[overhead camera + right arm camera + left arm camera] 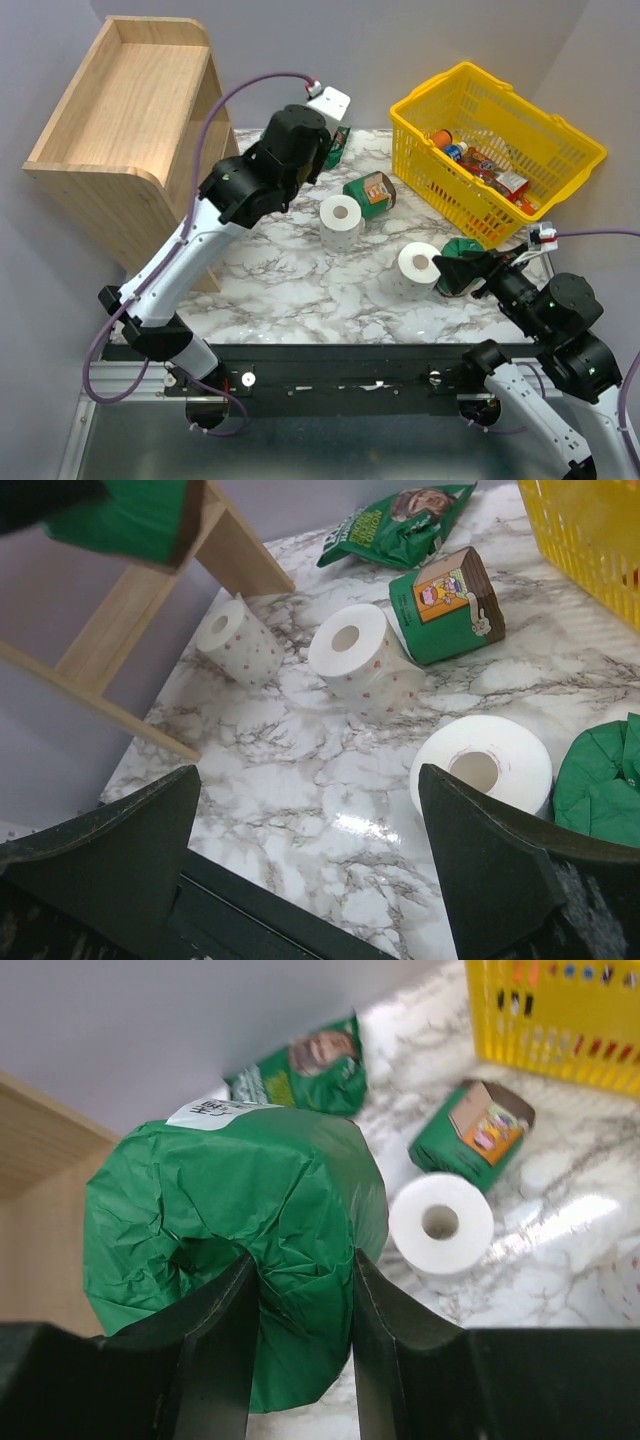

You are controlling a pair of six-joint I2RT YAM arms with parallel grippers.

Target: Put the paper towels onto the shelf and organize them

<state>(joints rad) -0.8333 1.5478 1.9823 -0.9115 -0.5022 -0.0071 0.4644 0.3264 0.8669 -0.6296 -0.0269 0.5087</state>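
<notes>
My left gripper [303, 1260] is shut on a green-wrapped paper towel roll [230, 1220], held off the table beside the wooden shelf [130, 100]. In the top view the left gripper [310, 150] covers most of that roll. On the marble lie another green-wrapped roll with an orange label [370, 193] and two white rolls [340, 222] [418, 270]. A third white roll [240, 640] lies by the shelf's foot. My right gripper [310, 780] is open and holds nothing, well above the height of the nearest white roll [480, 765]. A crumpled green roll [600, 780] lies to its right.
A yellow plastic basket [500, 150] holding bottles and packets stands at the back right. A flat green snack bag [395, 525] lies at the back of the table near the wall. The shelf's top tray [110, 90] holds nothing.
</notes>
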